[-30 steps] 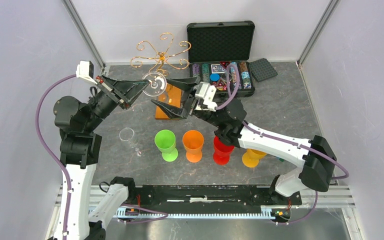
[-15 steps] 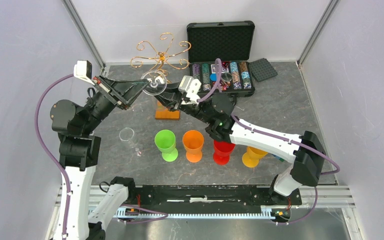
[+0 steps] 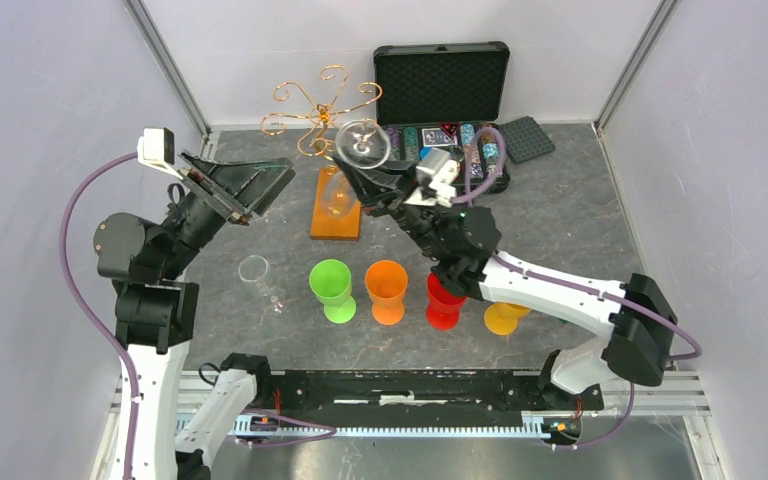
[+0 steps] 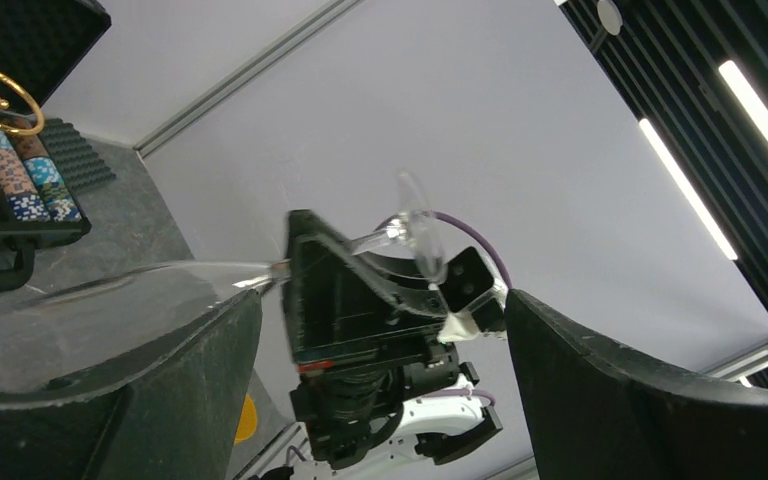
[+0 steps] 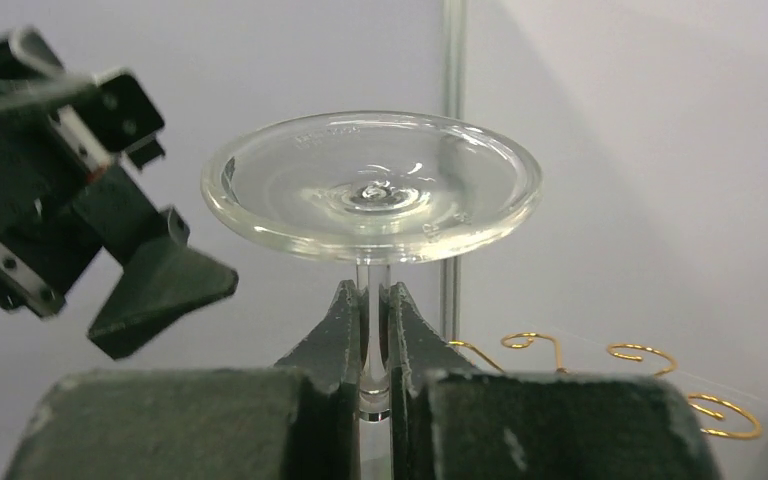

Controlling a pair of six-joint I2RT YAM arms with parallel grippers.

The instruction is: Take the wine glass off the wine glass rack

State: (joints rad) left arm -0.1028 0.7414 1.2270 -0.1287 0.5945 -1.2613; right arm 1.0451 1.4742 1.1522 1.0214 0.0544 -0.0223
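Note:
A clear wine glass (image 3: pixel 363 143) hangs foot-up, with my right gripper (image 3: pixel 362 182) shut on its stem. Its bowl (image 3: pixel 336 192) is over the orange base (image 3: pixel 332 226) of the wine glass rack (image 3: pixel 320 105), just in front of the golden wire arms. In the right wrist view the round foot (image 5: pixel 372 185) sits above the pinched fingers (image 5: pixel 332 330), and my right gripper (image 5: pixel 373 305) holds the thin stem. My left gripper (image 3: pixel 272 192) stands open to the left of the glass, holding nothing. The left wrist view shows its gripper (image 4: pixel 382 300) spread wide, facing the wine glass (image 4: pixel 417 235).
A second clear glass (image 3: pixel 257 275) stands on the table at the left. Green (image 3: pixel 332 288), orange (image 3: pixel 387 290), red (image 3: pixel 443 298) and yellow (image 3: pixel 503 315) goblets stand in a row in front. An open black chip case (image 3: pixel 443 100) sits behind the right arm.
My left gripper opened and let go of the wine glass. My right gripper closed on the stem and carried the glass to the right and farther back.

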